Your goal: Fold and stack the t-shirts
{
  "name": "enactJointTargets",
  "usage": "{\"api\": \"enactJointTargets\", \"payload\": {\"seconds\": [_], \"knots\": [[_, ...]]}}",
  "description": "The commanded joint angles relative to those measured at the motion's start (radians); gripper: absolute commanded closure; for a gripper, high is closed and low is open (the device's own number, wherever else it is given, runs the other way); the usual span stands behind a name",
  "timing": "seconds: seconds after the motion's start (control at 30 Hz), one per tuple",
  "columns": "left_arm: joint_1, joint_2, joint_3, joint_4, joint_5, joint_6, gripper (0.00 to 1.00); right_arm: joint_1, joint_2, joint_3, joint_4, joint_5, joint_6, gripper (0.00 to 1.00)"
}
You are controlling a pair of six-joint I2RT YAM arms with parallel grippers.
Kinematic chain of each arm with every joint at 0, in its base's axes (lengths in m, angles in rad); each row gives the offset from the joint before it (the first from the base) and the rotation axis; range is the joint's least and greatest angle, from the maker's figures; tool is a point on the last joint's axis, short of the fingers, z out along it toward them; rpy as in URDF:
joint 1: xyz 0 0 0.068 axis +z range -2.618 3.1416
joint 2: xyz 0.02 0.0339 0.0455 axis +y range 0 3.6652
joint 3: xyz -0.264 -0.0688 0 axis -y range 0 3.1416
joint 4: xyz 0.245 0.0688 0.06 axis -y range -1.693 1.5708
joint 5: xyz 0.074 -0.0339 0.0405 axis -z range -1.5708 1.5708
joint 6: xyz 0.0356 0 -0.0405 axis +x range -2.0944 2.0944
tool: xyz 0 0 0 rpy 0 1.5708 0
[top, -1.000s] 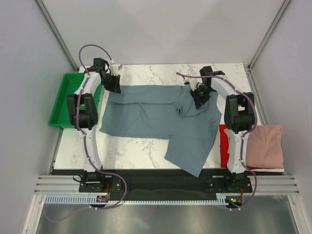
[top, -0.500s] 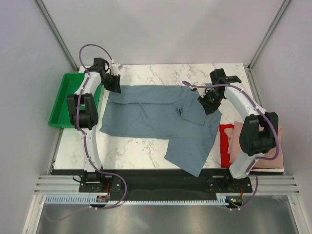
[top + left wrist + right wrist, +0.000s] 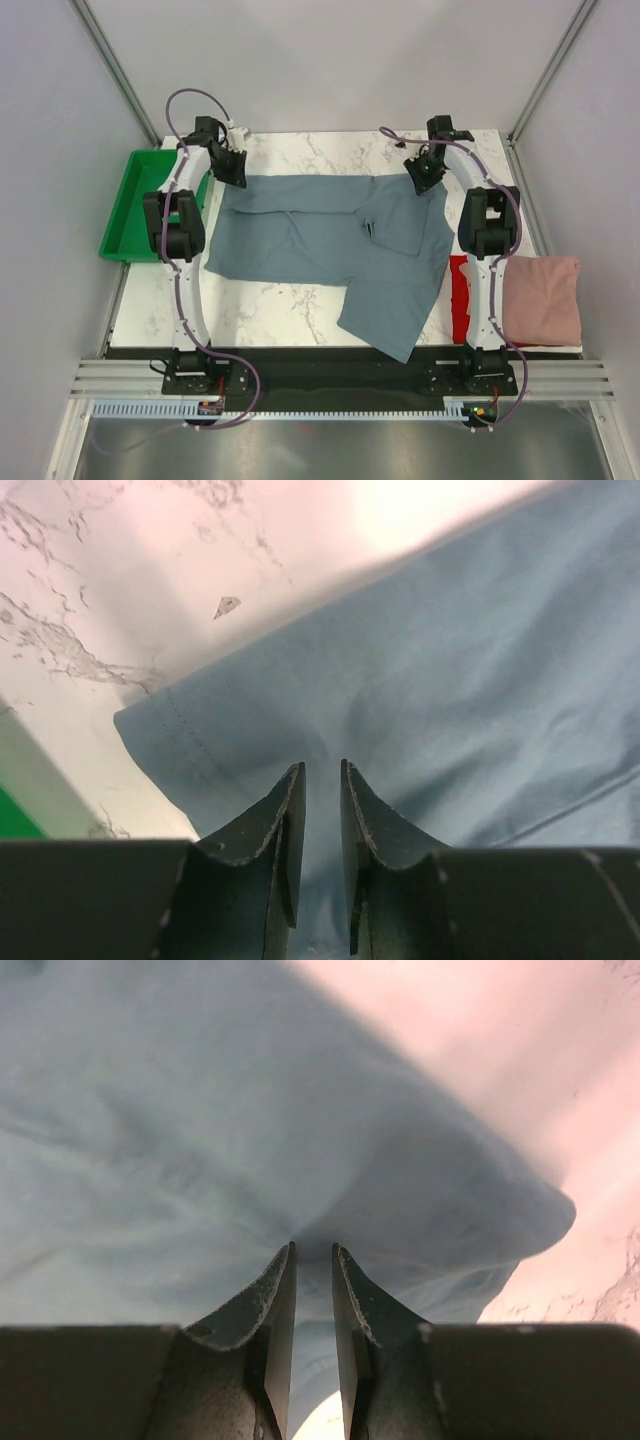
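The large slate blue-grey t-shirt (image 3: 320,240) lies spread across the marble table, with one part hanging toward the near edge. My left gripper (image 3: 232,170) is at its far left corner. In the left wrist view the gripper (image 3: 322,765) is slightly open over the shirt's cloth (image 3: 480,660) near the hemmed corner. My right gripper (image 3: 428,175) is at the far right corner. In the right wrist view it (image 3: 312,1247) is slightly open over puckered blue-grey cloth (image 3: 180,1110). The dusty pink shirt (image 3: 545,300) lies folded at the right edge, and the bright red shirt (image 3: 460,298) shows beside it, partly behind the right arm.
A green plastic tray (image 3: 135,205) sits off the table's left edge. Bare marble (image 3: 270,305) shows at the near left and along the back. Grey enclosure walls and metal posts stand close on both sides.
My right gripper has moved from the shirt's right part to the back right, drawing the folded-over cloth out to the far right corner. My left gripper has stayed at the far left corner.
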Motion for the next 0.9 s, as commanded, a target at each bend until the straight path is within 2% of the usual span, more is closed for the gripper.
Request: {"api": "enactJointTargets", "payload": {"seconds": [0.0, 0.17, 0.33, 0.43, 0.53, 0.67, 0.7, 0.8, 0.87], "knots": [[-0.013, 0.043, 0.053, 0.001, -0.094, -0.033, 0.72, 0.006, 0.030, 0.077, 0.030, 0.061, 0.029, 0.72], [-0.048, 0.077, 0.060, -0.002, -0.170, -0.026, 0.71, 0.003, 0.081, 0.078, 0.109, 0.197, 0.063, 0.71], [-0.062, 0.138, 0.131, 0.006, -0.255, -0.073, 0.69, 0.003, 0.214, 0.205, 0.195, 0.310, 0.078, 0.70], [-0.065, 0.140, 0.155, 0.049, -0.241, -0.073, 0.69, 0.006, 0.280, 0.274, 0.249, 0.325, 0.064, 0.69], [-0.065, 0.149, 0.247, 0.061, -0.226, -0.084, 0.68, 0.021, 0.294, 0.285, 0.336, 0.354, 0.032, 0.66], [-0.064, 0.046, 0.248, 0.101, -0.265, -0.118, 0.66, 0.026, 0.210, 0.267, 0.399, 0.342, 0.056, 0.62], [-0.062, -0.019, 0.234, 0.103, -0.270, -0.134, 0.65, 0.024, 0.141, 0.231, 0.410, 0.339, 0.084, 0.60], [-0.059, -0.151, 0.137, 0.098, -0.321, -0.215, 0.61, 0.024, -0.028, 0.104, 0.465, 0.305, 0.118, 0.52], [-0.053, -0.211, 0.045, 0.063, -0.318, -0.275, 0.59, 0.024, -0.135, 0.039, 0.472, 0.227, 0.139, 0.46]]}}
